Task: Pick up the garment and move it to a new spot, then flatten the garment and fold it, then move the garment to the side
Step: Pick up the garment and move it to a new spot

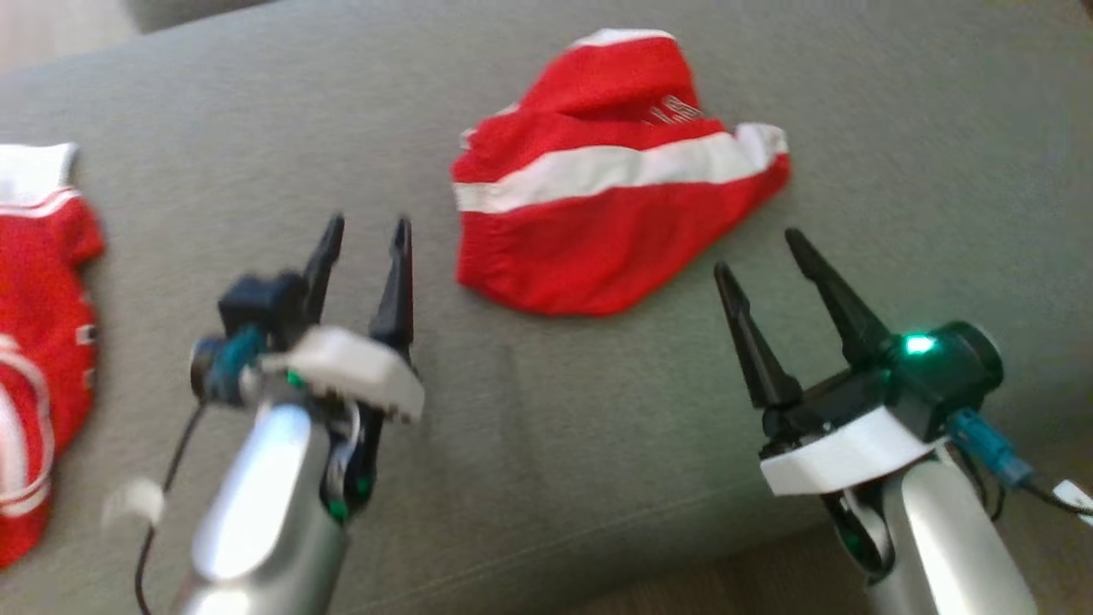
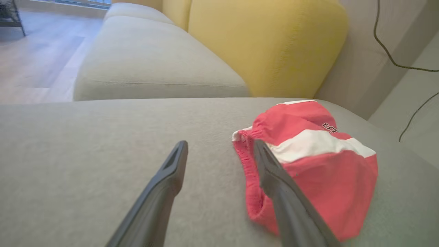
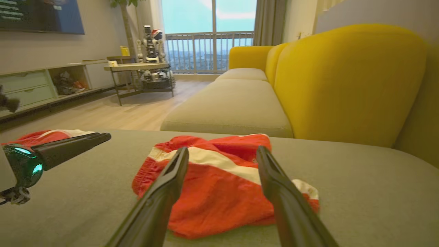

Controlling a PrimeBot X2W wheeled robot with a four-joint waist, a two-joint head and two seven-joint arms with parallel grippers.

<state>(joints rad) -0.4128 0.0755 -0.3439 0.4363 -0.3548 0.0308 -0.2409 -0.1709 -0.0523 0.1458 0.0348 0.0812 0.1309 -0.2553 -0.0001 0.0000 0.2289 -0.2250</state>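
L end effector [image 1: 369, 224] & R end effector [image 1: 757, 251] both spread, empty, aimed toward garment [image 1: 610, 188], not touching.

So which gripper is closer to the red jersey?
Left. The left gripper hangs right of the red jersey; the right gripper is farther, past the red shorts.

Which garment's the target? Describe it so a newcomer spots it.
Start at the grey sofa seat before the yellow backrest. Near its middle, just ahead of the left gripper and right gripper, lies a bunched red garment. Unlike the other red garment at the seat's left edge, it has one broad white band across it and small lettering above.
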